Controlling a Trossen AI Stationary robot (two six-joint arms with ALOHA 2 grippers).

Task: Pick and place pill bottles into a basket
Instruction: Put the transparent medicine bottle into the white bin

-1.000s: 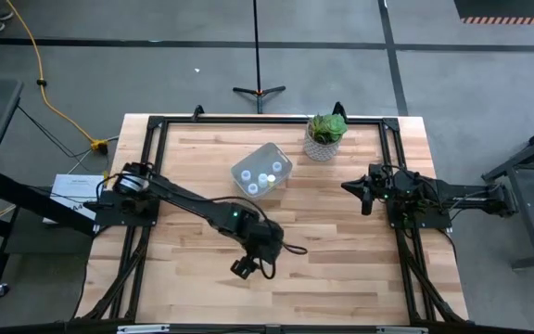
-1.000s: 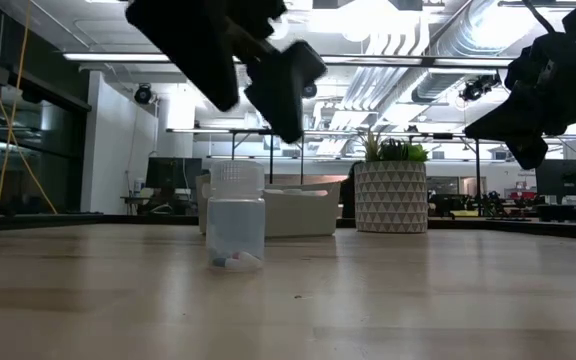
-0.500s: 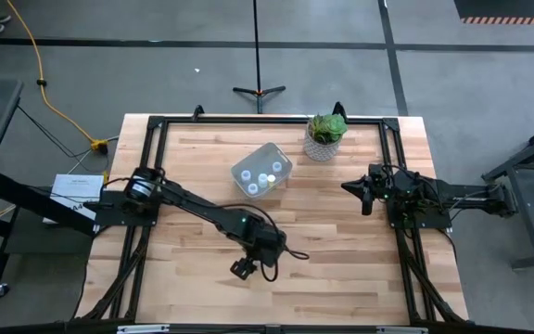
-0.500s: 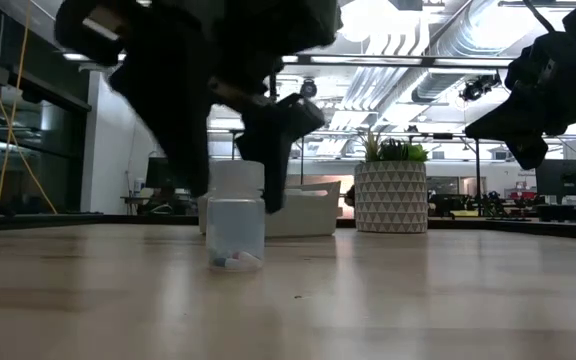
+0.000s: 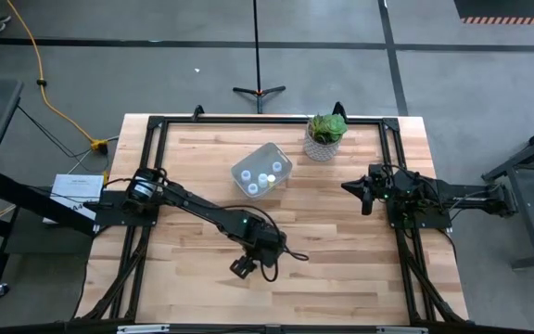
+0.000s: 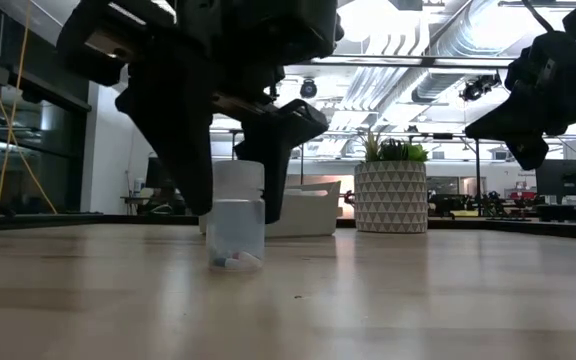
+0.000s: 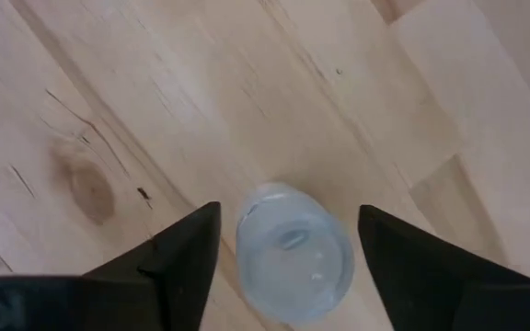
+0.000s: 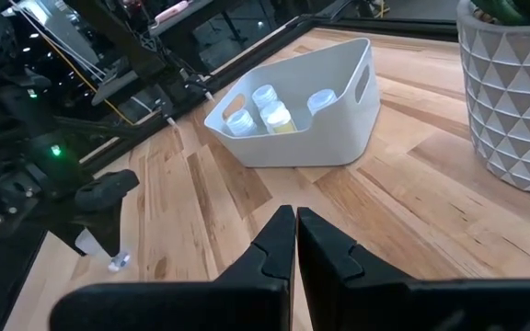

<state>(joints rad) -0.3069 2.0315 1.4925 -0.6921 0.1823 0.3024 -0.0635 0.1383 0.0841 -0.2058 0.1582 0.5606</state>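
The left gripper (image 7: 288, 253) is spread open, a finger at 3 and at 9 o'clock of one upright pill bottle (image 7: 294, 253), not yet squeezing it. That bottle stands on the table (image 5: 341, 269) well toward 6 o'clock from the basket (image 5: 263, 170), which already holds several bottles (image 8: 263, 108); the exact count is hard to make out. So at least one remains. The right gripper (image 8: 296, 230), pressed closed and empty, waits at 3 o'clock.

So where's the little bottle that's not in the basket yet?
The pill bottle stands on the table's front middle, between the left gripper's open jaws, nearer the camera than the basket.
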